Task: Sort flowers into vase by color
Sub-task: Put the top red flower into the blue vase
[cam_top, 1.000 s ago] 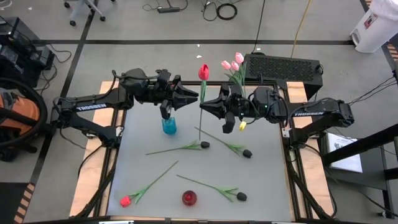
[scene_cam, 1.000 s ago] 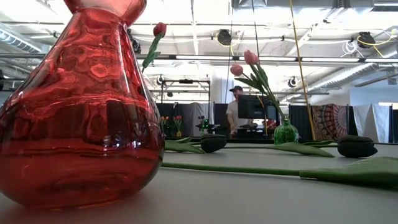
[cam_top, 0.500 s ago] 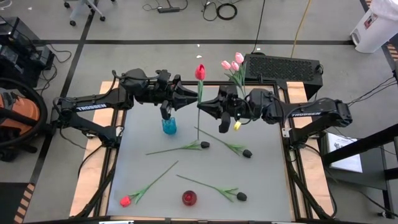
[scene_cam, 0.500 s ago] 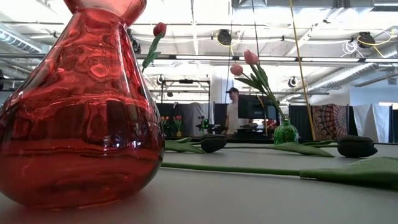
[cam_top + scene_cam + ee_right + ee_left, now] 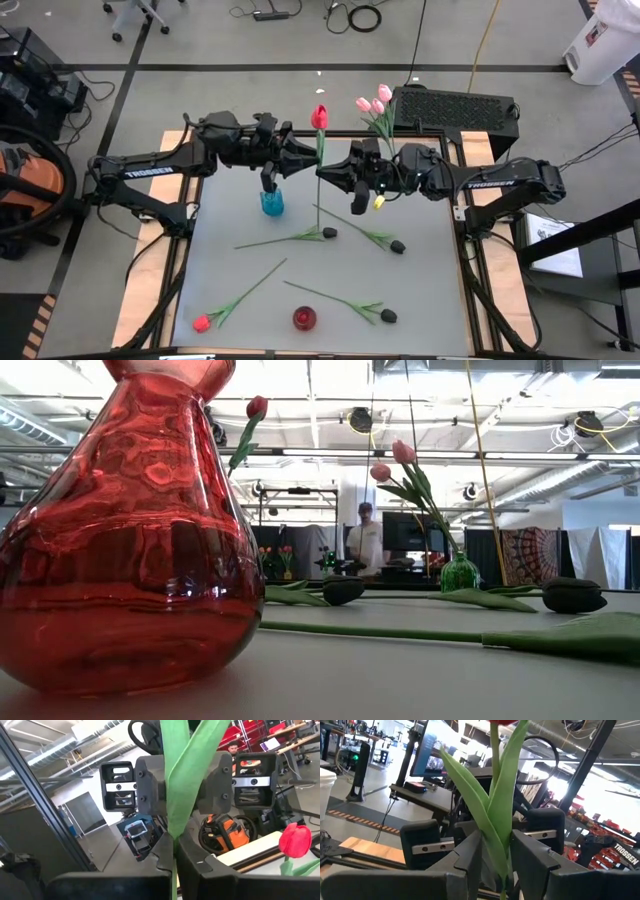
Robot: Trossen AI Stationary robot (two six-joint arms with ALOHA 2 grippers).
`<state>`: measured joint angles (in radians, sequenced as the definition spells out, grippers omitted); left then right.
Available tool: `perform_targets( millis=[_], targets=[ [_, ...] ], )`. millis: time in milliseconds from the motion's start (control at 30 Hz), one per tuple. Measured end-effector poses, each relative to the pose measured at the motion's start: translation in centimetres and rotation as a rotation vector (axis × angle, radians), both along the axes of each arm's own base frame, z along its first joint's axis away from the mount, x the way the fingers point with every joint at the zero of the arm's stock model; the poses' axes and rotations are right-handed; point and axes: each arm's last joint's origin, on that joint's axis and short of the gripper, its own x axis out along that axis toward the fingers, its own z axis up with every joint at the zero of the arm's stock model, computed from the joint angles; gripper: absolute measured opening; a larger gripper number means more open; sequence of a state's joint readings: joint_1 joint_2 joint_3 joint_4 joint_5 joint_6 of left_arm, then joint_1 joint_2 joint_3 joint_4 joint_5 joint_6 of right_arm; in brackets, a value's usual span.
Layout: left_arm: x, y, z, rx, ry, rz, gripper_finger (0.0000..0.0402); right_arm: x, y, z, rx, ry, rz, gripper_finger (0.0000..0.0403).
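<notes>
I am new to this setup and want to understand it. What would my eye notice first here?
Above the table's far middle, a red artificial tulip stands upright between the left gripper and the right gripper, which is shut on its stem. Pink tulips stand in a green glass vase behind the right arm, and black tulips lie on the grey table.

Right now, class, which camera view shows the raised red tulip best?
The high view: the red tulip shows head and whole stem, between both arms. The low view catches its head far off; the left wrist view mostly leaves; the right wrist view only stem and leaf.

The red vase (image 5: 120,530) is cropped above (rim unseen) in the low view.
</notes>
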<state>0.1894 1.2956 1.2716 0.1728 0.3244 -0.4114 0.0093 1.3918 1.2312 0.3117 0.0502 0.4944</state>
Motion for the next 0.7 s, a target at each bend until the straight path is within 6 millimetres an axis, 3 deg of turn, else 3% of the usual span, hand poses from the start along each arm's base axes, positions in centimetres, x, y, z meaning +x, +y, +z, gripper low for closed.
perform_targets(
  millis=[700],
  targets=[
    [0.01, 0.00, -0.03, 0.000, 0.002, 0.000, 0.0109, 0.06, 0.19, -0.58, 0.065, 0.058, 0.017, 0.0000]
  ],
)
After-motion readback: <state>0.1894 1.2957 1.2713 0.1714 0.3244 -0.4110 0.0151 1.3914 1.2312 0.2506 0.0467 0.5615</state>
